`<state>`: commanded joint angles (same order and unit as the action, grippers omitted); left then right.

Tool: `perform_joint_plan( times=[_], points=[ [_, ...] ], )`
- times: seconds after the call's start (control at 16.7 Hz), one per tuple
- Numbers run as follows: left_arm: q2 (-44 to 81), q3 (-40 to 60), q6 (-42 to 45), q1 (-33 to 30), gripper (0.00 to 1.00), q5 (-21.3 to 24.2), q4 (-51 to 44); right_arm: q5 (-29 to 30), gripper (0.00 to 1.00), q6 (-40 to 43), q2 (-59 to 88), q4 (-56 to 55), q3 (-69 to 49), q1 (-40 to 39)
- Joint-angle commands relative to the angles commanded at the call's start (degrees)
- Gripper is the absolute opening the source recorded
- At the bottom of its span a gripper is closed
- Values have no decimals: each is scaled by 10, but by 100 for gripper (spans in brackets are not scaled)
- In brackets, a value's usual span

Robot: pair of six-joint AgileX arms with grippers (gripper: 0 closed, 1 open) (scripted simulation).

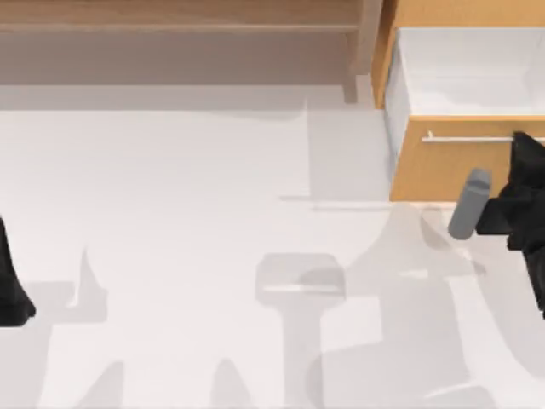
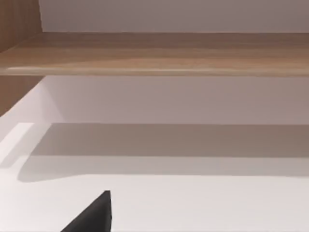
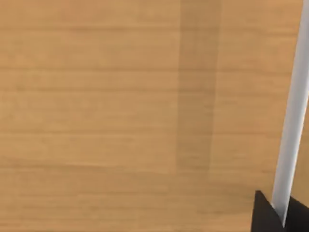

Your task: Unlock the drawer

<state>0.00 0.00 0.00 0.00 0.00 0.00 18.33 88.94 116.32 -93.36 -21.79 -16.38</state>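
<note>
The drawer point(image 1: 438, 170) stands at the table's back right, with an orange-tan front and a thin silver bar handle point(image 1: 468, 137). It is pulled out, and its white inner walls point(image 1: 460, 77) show behind the front. My right gripper point(image 1: 521, 146) is at the right end of the handle. In the right wrist view the handle point(image 3: 292, 121) runs between the two dark fingertips of the right gripper point(image 3: 281, 215), against the wooden front point(image 3: 120, 116). My left gripper point(image 1: 13, 294) is parked at the table's left edge, and one dark finger point(image 2: 91, 215) shows in the left wrist view.
A wide dull-brown open shelf unit point(image 1: 170, 34) runs along the back left and middle, and its shelf board point(image 2: 154, 53) is in the left wrist view. The white tabletop point(image 1: 213, 213) lies between the two arms.
</note>
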Motion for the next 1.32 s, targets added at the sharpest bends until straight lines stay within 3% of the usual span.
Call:
perform_joint_plan(
  times=[0.48,1.26,1.32],
  points=[
    [0,0,0,0,100,0,0,20,0,-1,-19,-47,62,-20],
    [0,0,0,0,100,0,0,20,98,-1,-19,-47,62,-20],
    [0,0,0,0,100,0,0,20,100,-1,-19,-47,62,-20]
  ],
)
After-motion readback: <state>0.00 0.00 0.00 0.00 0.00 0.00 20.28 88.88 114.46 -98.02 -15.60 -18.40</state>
